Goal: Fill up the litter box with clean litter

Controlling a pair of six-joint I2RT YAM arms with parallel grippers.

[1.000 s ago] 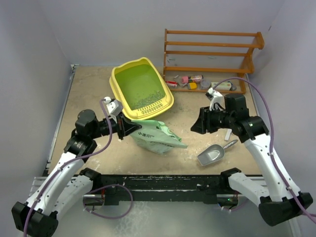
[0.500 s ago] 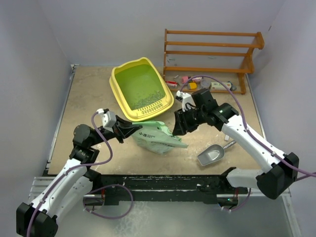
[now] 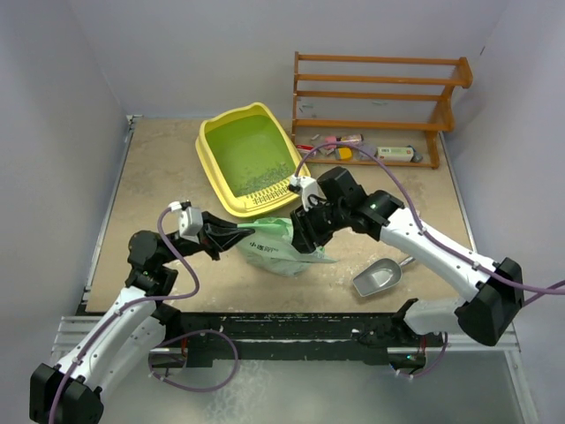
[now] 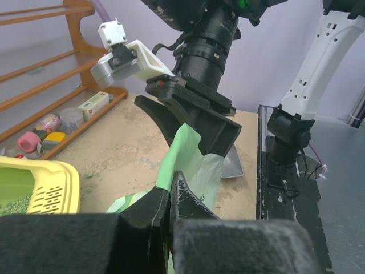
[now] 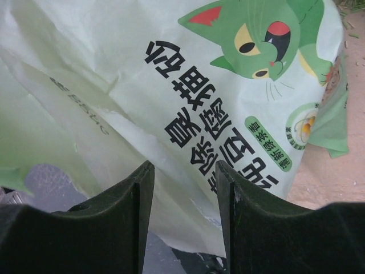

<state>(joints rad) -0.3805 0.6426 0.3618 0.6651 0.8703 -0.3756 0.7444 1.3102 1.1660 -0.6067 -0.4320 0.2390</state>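
The yellow litter box point(image 3: 212, 163) with a green floor lies at the back centre, with a thin scatter of grey-green litter point(image 3: 265, 179) near its slotted grille. Its corner shows in the left wrist view point(image 4: 48, 185). The pale-green litter bag point(image 3: 275, 250) lies on the table in front of it. My left gripper point(image 3: 244, 235) is shut on the bag's left edge point(image 4: 188, 154). My right gripper point(image 3: 305, 237) hangs open just above the bag's right part. In the right wrist view the printed bag point(image 5: 188, 85) fills the frame beyond my open right gripper point(image 5: 183, 191).
A grey metal scoop point(image 3: 378, 277) lies on the table right of the bag. The brown wooden rack point(image 3: 380, 93) stands at the back right, with small items on its bottom shelf point(image 3: 353, 150). Side walls close in left and right.
My right arm has swung left from near the scoop to just over the bag, jaws open. My left gripper stays shut on the bag's edge and has shifted slightly nearer.
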